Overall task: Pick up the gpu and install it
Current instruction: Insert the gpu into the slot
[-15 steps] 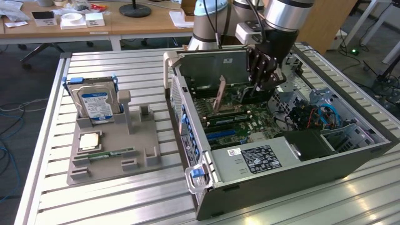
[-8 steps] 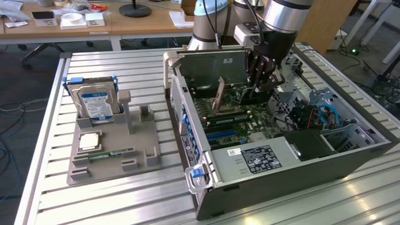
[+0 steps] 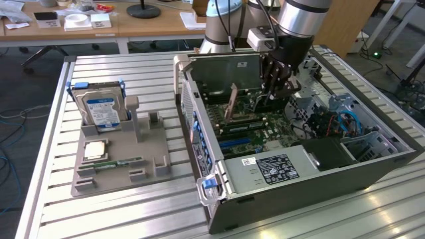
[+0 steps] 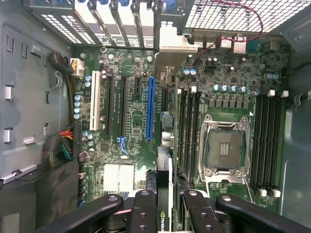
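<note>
The gpu (image 4: 165,170) runs edge-on between my fingers (image 4: 144,208), with a small logo strip near the grip and its silver bracket (image 4: 172,46) toward the case's rear slot covers. My gripper (image 4: 167,196) is shut on it. The card stands upright just beside the blue slot (image 4: 149,109), low over the green motherboard (image 4: 131,121). I cannot tell whether it is seated. In the exterior view my gripper (image 3: 277,92) reaches down into the open computer case (image 3: 299,169), and the gpu's bracket end (image 3: 231,103) shows to its left, slightly tilted.
A grey fixture (image 3: 153,164) on the exterior view's left holds a hard drive (image 3: 103,109), a processor chip (image 3: 95,149) and a RAM stick (image 3: 116,163). Inside the case are an open processor socket (image 4: 224,150), cable bundles (image 4: 60,145) and a drive cage (image 3: 342,104).
</note>
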Controlling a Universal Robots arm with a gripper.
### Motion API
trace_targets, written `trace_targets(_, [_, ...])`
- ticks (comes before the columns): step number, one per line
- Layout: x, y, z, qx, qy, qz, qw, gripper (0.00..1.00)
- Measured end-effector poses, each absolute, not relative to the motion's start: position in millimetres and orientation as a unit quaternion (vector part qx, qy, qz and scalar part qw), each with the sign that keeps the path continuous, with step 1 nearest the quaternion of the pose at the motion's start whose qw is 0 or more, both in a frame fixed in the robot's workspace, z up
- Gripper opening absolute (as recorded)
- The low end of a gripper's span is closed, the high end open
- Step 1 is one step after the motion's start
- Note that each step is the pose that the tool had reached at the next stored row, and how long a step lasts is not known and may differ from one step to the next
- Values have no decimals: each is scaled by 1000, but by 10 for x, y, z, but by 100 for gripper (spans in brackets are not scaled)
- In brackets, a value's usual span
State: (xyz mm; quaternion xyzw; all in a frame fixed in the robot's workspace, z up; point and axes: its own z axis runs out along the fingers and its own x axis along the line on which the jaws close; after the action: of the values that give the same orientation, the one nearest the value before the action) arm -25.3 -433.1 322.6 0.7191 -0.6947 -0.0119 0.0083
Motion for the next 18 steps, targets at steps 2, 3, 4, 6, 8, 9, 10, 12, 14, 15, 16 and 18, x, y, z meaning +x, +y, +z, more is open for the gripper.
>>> trace_targets(2, [-256, -4331, 3218, 719, -695, -12, 8, 26])
trace_targets(3, [-257, -4331, 3215, 719, -695, -12, 8, 26])
trace_targets(4, [-258, -4331, 3212, 719, -695, -12, 8, 26])
trace_targets(6, [-260, -4331, 3205, 719, -694, -12, 8, 26])
trace_targets(8, [-262, -4331, 3200, 719, -694, -12, 8, 26])
trace_targets(9, [-263, -4331, 3199, 719, -694, -12, 8, 26])
trace_targets(10, [-263, -4331, 3198, 719, -694, -12, 8, 26])
trace_targets(12, [-263, -4331, 3197, 719, -694, -12, 8, 26])
trace_targets(14, [-263, -4330, 3192, 719, -694, -12, 8, 26])
trace_targets(15, [-263, -4330, 3187, 719, -694, -12, 8, 26])
trace_targets(16, [-263, -4331, 3183, 719, -694, -12, 8, 26])
trace_targets(18, [-265, -4331, 3171, 719, -694, -11, 8, 26])
